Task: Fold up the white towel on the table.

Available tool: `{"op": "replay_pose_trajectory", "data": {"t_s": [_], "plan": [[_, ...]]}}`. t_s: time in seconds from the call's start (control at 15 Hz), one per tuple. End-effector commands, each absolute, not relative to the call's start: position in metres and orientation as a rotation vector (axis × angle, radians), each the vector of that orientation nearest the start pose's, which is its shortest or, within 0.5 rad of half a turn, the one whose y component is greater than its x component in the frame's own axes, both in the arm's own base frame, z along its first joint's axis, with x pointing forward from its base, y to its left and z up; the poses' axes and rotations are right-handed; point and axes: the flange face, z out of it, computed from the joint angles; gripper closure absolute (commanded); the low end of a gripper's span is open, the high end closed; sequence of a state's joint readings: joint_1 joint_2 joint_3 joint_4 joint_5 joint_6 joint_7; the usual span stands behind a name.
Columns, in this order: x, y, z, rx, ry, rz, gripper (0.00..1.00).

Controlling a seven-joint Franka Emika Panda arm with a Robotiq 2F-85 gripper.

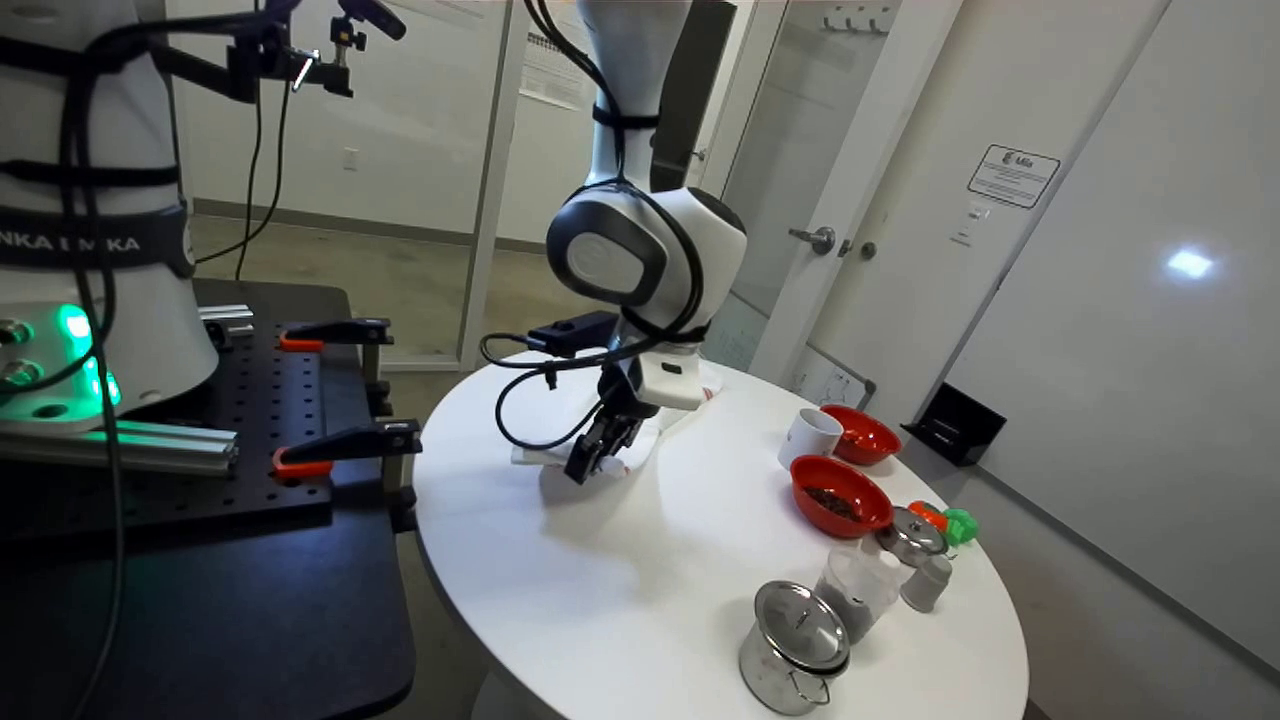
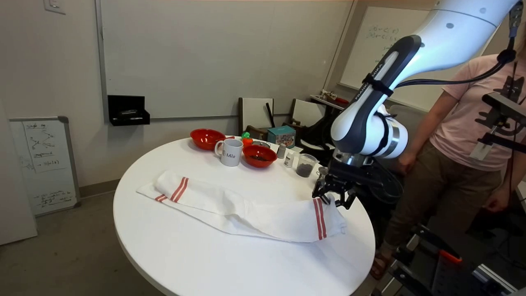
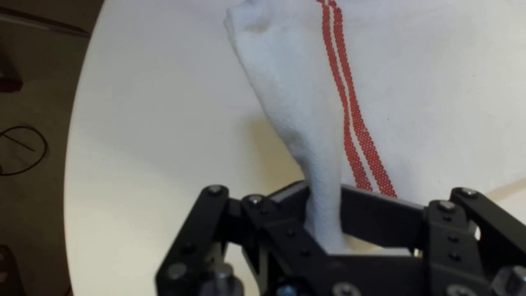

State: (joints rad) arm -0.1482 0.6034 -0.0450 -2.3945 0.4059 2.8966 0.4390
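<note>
The white towel [image 2: 246, 209] with red double stripes lies in a long, loosely folded strip across the round white table [image 2: 230, 263]. In an exterior view the arm partly hides the towel [image 1: 645, 450]. My gripper [image 2: 330, 200] is at the towel's end on the robot's side, just beyond the red stripes. In the wrist view the fingers [image 3: 324, 201] are closed on a bunched edge of the towel [image 3: 296, 94], which rises between them. The gripper also shows in an exterior view [image 1: 592, 463], low over the table, with its fingertips partly hidden.
A white mug [image 2: 231, 153], a red bowl [image 2: 207, 139] and another red bowl with dark contents [image 2: 259, 157] stand beyond the towel. A clear container [image 2: 306, 165] and a lidded metal pot [image 1: 795, 650] stand near the table's edge. A person [image 2: 460, 115] stands behind the arm.
</note>
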Motion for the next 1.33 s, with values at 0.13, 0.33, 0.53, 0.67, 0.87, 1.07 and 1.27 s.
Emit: {"op": "replay_pose_trajectory", "data": {"t_s": [0.13,0.33,0.53,0.67,0.87,1.07,1.27], "plan": [[0.428,-0.141,0.102,-2.636,1.603,0.146,1.00],[0.417,-0.159,0.109,-2.601,1.663,0.155,1.00],[0.404,-0.177,0.111,-2.554,1.727,0.162,1.00],[0.390,-0.190,0.112,-2.504,1.795,0.166,1.00],[0.372,-0.207,0.111,-2.428,1.898,0.180,1.00],[0.364,-0.219,0.110,-2.381,1.958,0.186,1.00],[0.387,-0.212,0.112,-2.460,1.885,0.202,1.00]]}}
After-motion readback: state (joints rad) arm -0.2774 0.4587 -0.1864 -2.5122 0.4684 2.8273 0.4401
